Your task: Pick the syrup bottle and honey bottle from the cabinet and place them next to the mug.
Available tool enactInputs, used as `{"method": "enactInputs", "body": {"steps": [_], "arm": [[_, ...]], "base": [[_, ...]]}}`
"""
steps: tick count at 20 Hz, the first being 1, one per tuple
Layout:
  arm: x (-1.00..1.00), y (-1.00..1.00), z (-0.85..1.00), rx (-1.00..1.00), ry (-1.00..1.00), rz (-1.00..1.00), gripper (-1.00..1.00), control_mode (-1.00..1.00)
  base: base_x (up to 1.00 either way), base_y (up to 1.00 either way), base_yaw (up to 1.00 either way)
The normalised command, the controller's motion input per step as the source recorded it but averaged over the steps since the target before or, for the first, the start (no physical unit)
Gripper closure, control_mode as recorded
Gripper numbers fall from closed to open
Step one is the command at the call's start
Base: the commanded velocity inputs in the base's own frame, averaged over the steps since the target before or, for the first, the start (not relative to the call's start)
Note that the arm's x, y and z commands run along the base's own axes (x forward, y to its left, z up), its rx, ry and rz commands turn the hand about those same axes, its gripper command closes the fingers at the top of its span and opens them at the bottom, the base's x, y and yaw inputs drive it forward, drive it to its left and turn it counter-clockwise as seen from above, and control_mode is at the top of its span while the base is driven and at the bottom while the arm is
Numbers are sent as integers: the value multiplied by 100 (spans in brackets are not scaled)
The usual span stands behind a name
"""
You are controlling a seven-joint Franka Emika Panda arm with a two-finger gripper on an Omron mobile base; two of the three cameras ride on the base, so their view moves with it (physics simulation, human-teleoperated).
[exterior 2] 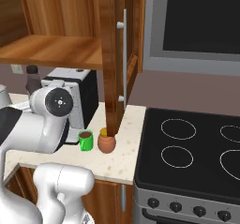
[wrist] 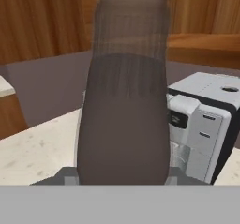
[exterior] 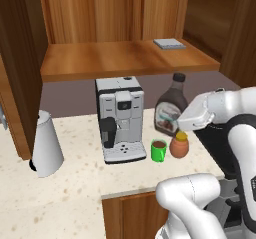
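Jaws: we see them clamped on the syrup bottle (exterior: 170, 109), whose dark body rises straight up from between the finger tips in the hand view.
Gripper (exterior: 186, 120): in the left base view our white hand meets the bottle at its right flank, level with the pale label.
Syrup bottle: tilted, black cap leaning up and to the right; its base sits above and behind the mug and the jar. We cannot tell whether it touches the counter.
Honey bottle (exterior: 179, 145): upright on the counter (exterior: 75, 183), just below our hand, close by the mug's right side.
Mug (exterior: 159, 150): bright green, dark liquid inside, standing at the front right corner of the coffee machine's tray.
Coffee machine (exterior: 120, 117): grey and black, just left of the held bottle; we also see it past the bottle in the hand view.
Kettle (exterior: 45, 144): tall and white, well apart at the counter's left.
Cabinet (exterior: 120, 58): warm-brown shelf above the machine, door open at the left; a flat grey item (exterior: 170, 43) lies at the shelf's back right.
Stove (exterior 2: 192, 148): black cooktop to the counter's right in the right base view.
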Motion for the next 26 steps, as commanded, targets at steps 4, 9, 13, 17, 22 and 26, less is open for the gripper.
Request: {"method": "enactInputs", "body": {"steps": [4,9,13,17,22,26], "arm": [[-13,-9,-38,-1,0,8,100,-100],[4,-20,-12,-1,0,23,100,-100],[0,-3,-6,0,-1,21,100,-100],[0,0,-13,0,-2,18,100,-100],[0,0,-9,0,-5,15,100,-100],[0,0,-7,0,-4,6,100,-100]], "base": [[0,0,0],[0,0,0],[0,0,0],[0,0,0],[0,0,0],[0,0,0]]}}
